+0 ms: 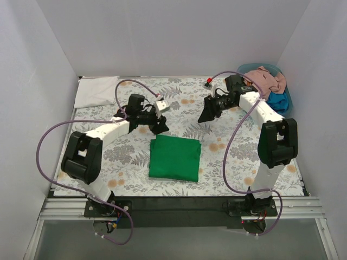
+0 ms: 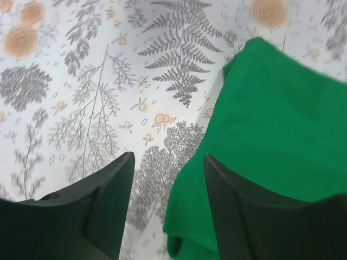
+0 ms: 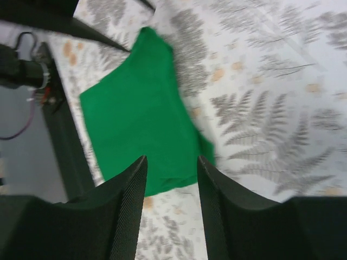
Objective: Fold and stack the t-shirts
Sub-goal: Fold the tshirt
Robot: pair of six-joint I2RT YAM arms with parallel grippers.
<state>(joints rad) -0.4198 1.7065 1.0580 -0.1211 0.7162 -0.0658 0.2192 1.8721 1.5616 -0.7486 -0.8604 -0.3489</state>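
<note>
Overflowing blue tub (image 1: 290,96), salmon-pink shirt (image 1: 265,79) atop blue shirt (image 1: 278,102) inside.

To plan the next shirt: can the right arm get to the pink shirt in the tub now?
Probably yes. The right gripper is open and empty, and the pink shirt lies uncovered on top in the tub, beside that arm.

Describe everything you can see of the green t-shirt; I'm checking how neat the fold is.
The green t-shirt is bright, plain, soft cloth, folded into a compact, roughly square packet with slightly uneven edges. It lies flat on the floral table covering, near the middle, between the two arms. Nothing lies on it. The left gripper and right gripper hover open beyond its far edge, gripping nothing.
</note>
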